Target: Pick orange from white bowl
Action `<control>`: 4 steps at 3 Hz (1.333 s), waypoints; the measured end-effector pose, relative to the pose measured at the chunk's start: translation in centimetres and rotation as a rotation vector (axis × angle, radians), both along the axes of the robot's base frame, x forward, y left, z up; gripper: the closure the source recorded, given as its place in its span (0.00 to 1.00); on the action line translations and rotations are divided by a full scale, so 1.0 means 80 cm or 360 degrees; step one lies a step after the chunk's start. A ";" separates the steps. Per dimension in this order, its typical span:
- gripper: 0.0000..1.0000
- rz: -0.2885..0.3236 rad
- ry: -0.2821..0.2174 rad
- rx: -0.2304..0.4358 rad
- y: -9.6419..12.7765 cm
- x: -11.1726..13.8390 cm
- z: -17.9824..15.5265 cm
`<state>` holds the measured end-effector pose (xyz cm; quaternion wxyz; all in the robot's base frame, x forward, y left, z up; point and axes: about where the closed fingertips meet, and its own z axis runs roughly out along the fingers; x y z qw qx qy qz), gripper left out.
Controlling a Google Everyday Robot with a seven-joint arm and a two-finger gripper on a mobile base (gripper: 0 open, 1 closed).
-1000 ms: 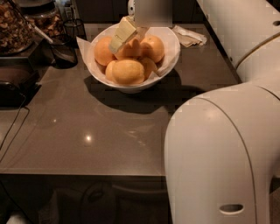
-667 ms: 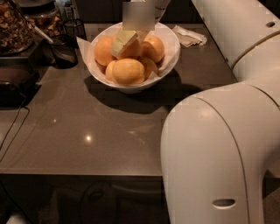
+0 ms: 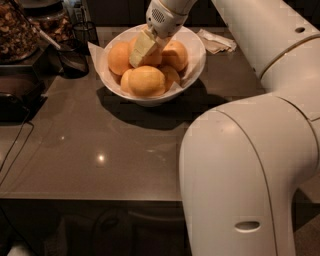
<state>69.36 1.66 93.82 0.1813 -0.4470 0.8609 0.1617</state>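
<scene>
The white bowl [image 3: 198, 56] stands at the back middle of the dark countertop [image 3: 100, 145], lined with white paper. It holds several oranges: one at the front [image 3: 146, 81], one at the left [image 3: 119, 57], one at the right [image 3: 176, 54]. My gripper [image 3: 142, 48] comes down from above on its white wrist [image 3: 165, 15] and sits among the oranges in the middle of the bowl, against the top of the pile. The orange under it is mostly hidden.
A dark wire-mesh cup [image 3: 85, 32] and a black scoop [image 3: 72, 62] stand left of the bowl. A jar of brown food [image 3: 17, 27] is at the far left. A crumpled napkin [image 3: 217, 42] lies right of the bowl. My large white arm [image 3: 240, 175] fills the right foreground.
The gripper has come down a little deeper into the pile of oranges. The arm's elbow has shifted in the foreground. The bowl and oranges have not moved.
</scene>
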 end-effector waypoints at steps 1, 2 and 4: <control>0.79 0.0001 0.0000 0.0001 0.000 0.000 0.000; 0.99 0.0051 -0.0024 0.0066 0.005 -0.005 0.011; 1.00 0.0283 -0.0048 0.0399 0.000 -0.047 0.064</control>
